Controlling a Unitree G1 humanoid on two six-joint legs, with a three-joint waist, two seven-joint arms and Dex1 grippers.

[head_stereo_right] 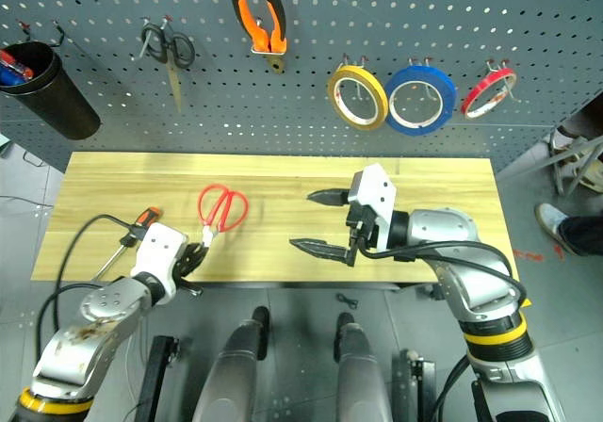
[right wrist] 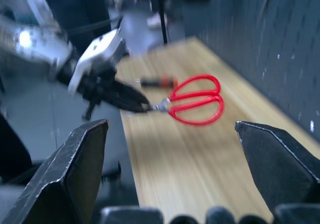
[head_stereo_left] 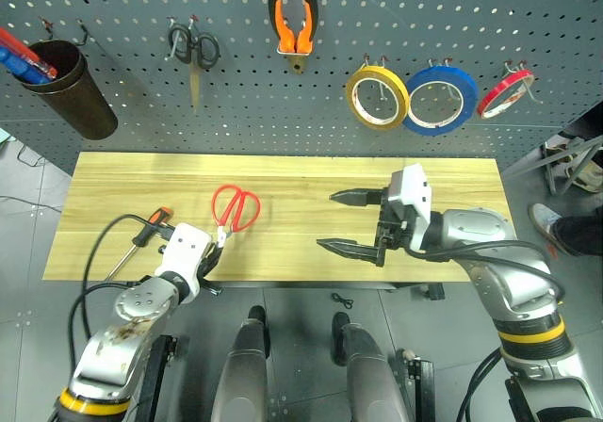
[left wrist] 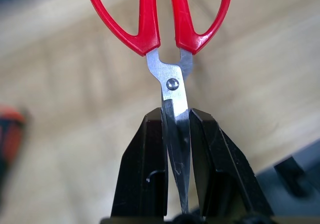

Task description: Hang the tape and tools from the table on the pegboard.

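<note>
Red-handled scissors (head_stereo_left: 236,207) hang over the front left of the table (head_stereo_left: 311,172), handles toward the pegboard (head_stereo_left: 113,8). My left gripper (left wrist: 176,114) is shut on their silver blades, just below the pivot. The screwdriver (head_stereo_left: 143,235) lies at the table's front left edge, beside my left hand. My right gripper (head_stereo_left: 327,219) stands wide open over the middle of the table, pointing left, with nothing between its fingers. On the pegboard hang the orange-and-black pliers (head_stereo_left: 292,19) and the tan tape roll (head_stereo_left: 377,97).
Small black-handled scissors (head_stereo_left: 193,47) hang on the pegboard left of the pliers. A blue roll (head_stereo_left: 441,97) and a thin red roll (head_stereo_left: 506,92) hang right of the yellow tape. A dark cup (head_stereo_left: 68,88) with pens hangs at the far left.
</note>
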